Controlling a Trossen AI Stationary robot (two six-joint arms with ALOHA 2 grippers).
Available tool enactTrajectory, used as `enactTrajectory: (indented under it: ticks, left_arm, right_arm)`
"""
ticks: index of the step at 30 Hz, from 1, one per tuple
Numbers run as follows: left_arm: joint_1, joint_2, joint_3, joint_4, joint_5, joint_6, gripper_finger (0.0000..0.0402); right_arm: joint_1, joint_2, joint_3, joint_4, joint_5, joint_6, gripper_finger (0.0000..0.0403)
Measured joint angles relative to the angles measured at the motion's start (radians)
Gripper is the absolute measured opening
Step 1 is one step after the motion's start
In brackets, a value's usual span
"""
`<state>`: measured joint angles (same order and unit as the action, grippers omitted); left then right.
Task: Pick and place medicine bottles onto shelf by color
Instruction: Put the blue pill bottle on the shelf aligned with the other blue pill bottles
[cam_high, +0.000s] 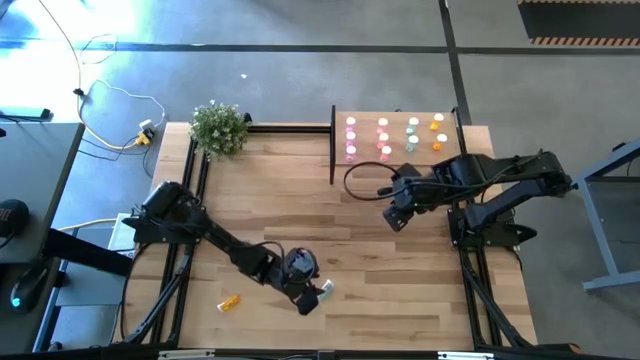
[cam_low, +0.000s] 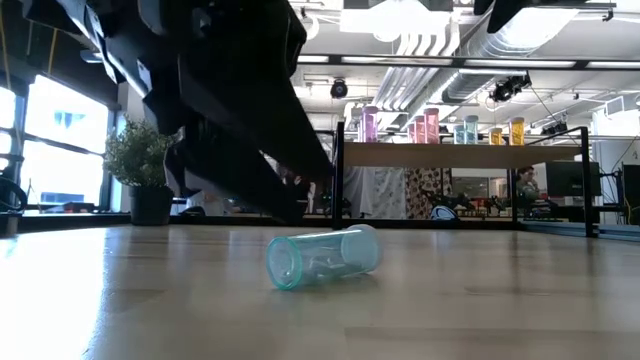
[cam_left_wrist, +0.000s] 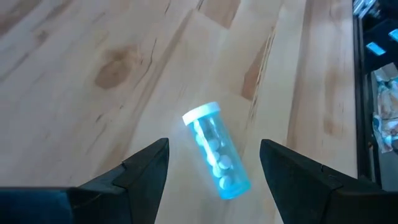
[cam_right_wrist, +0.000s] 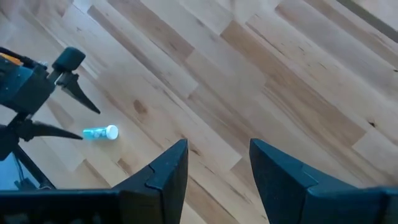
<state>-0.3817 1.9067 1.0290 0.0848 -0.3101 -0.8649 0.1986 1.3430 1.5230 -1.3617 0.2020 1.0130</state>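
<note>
Bottles first: one pale green bottle (cam_low: 323, 258) lies on its side on the plank table (cam_high: 300, 190), low in the high view, white cap pointing away from the left gripper (cam_left_wrist: 214, 163). That gripper hangs over it, fingers spread wide on either side, not touching. An orange bottle (cam_high: 230, 301) lies apart at lower left. Further up, the right gripper (cam_high: 397, 216) hovers part open, holding nothing. Beyond, the shelf (cam_high: 395, 160) carries rows of bottles, with a plant (cam_high: 219, 128) at upper left.
</note>
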Motion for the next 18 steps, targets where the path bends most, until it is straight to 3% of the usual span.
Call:
enactTrajectory:
  ticks: [18]
  left_arm:
    - [-0.007,0.031,0.0,0.07,-0.001,-0.012,0.0241]
  right_arm:
    - [-0.002,0.0,0.0,0.0,0.034,0.0,0.0163]
